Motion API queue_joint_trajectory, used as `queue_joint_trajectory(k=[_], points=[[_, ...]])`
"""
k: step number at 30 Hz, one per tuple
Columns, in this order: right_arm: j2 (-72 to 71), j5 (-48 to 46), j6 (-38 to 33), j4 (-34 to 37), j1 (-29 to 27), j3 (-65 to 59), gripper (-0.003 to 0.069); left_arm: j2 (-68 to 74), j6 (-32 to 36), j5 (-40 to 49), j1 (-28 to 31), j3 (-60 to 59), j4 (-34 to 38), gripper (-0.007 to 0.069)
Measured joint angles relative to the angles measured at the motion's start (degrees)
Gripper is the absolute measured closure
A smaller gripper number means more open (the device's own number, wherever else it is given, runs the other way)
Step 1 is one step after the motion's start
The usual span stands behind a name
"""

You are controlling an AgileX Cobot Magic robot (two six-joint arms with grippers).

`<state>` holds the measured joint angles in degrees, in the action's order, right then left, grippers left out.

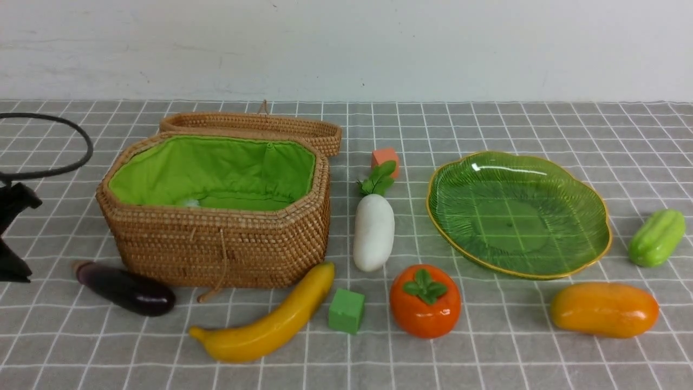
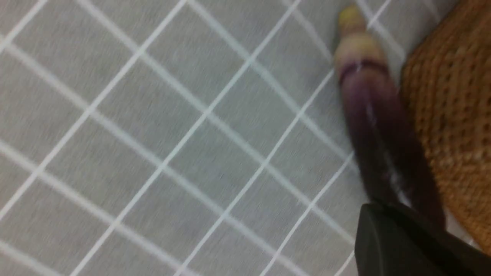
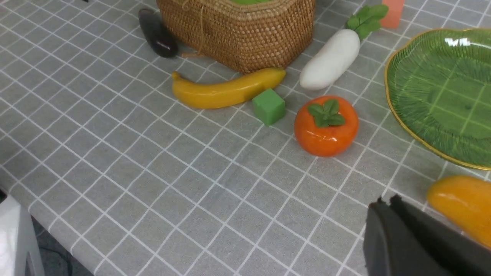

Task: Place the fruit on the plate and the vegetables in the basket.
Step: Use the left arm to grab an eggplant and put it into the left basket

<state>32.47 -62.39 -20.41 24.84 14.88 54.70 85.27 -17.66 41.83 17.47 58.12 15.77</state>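
gotta open that shut left gripper [image 2: 378,224], straddle the eggplant [image 1: 125,288] mid-body beside the basket [image 1: 216,249], ignore the closed right gripper [image 3: 385,209].

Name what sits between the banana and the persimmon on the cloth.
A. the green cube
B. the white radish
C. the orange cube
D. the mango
A: in the front view the green cube sits on the checked cloth with the banana to its left and the persimmon to its right.
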Motion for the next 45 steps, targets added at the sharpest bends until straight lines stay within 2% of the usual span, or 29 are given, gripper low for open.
queue_joint_trajectory(k=[2, 5, 7, 10, 15, 16, 17, 20, 24, 39, 43, 45], points=[[0.0, 0.0, -0.8, 0.0, 0.0, 0.0, 0.0664, 2.9, -1.0, 0.2, -2.2, 3.7, -1.7, 0.0629], [0.0, 0.3, -1.6, 0.0, 0.0, 0.0, 0.0662, 7.2, -6.0, 0.2, -4.8, 7.7, -4.7, 0.061], [0.0, 0.4, -1.6, 0.0, 0.0, 0.0, 0.0661, 9.3, -10.1, 0.3, -5.1, 9.5, -6.3, 0.0594], [0.0, 0.5, -1.8, 0.0, 0.0, 0.0, 0.0659, 11.4, -12.4, 0.3, -5.1, 10.5, -8.4, 0.0559], [0.0, 0.6, -1.8, 0.0, 0.0, 0.0, 0.0656, 14.5, -13.5, -0.3, -5.1, 10.7, -9.5, 0.0406], [0.0, 0.6, -1.8, 0.0, 0.0, 0.0, 0.0655, 15.5, -13.7, -1.3, -5.1, 10.7, -9.1, 0.0339], [0.0, 0.6, -1.8, 0.0, 0.0, 0.0, 0.0655, 15.6, -13.7, -1.5, -5.1, 10.7, -8.9, 0.033], [0.0, 0.6, -1.8, 0.0, 0.0, 0.0, 0.0654, 17.6, -13.7, -3.5, -5.1, 10.7, -7.8, 0.0198], [0.0, 0.6, -1.8, 0.0, 0.0, 0.0, 0.0654, 19.6, -13.7, -4.2, -5.1, 10.7, -7.7, 0.013], [0.0, 0.9, -1.8, 3.0, 0.0, 0.0, 0.0653, 23.7, -13.7, -4.7, -5.1, 10.9, -7.5, 0.0124], [0.0, 1.2, -1.8, 3.1, 0.0, 0.0, 0.0653, 23.7, -13.7, -3.1, -5.1, 10.9, -7.9, 0.0192], [0.0, 1.2, -1.8, 3.2, 0.0, 0.0, 0.0653, 23.7, -13.7, -2.1, -5.1, 10.9, -8.4, 0.027]])
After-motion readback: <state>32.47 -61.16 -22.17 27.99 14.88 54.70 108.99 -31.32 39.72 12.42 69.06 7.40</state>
